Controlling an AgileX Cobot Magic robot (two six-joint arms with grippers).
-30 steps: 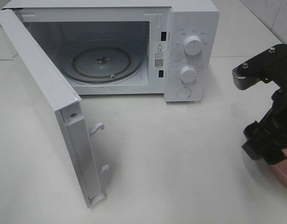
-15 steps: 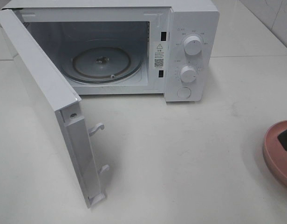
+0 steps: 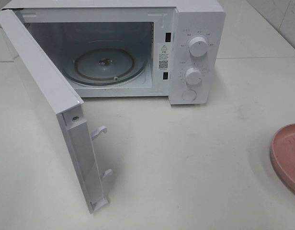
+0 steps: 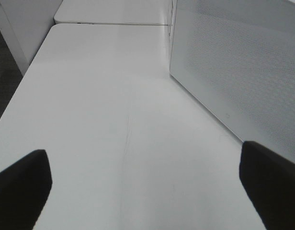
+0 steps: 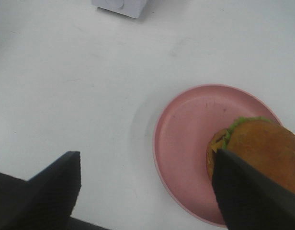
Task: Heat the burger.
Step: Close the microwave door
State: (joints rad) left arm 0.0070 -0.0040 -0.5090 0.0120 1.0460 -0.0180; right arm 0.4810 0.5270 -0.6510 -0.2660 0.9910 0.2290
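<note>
since a second ago the right arm has left the overhead view, baring the pink plate (image 3: 287,155); right gripper (image 5: 147,191) jaws open above the burger (image 5: 255,148) on it; left gripper (image 4: 147,184) open over the desk (image 4: 114,120); microwave (image 3: 195,52) door open, loading remains.

We see a smooth matt pink plate (image 5: 186,143), a glossy burger (image 5: 262,148) bun, and a glossy white microwave (image 3: 195,28) casing with a glass turntable (image 3: 104,64).
</note>
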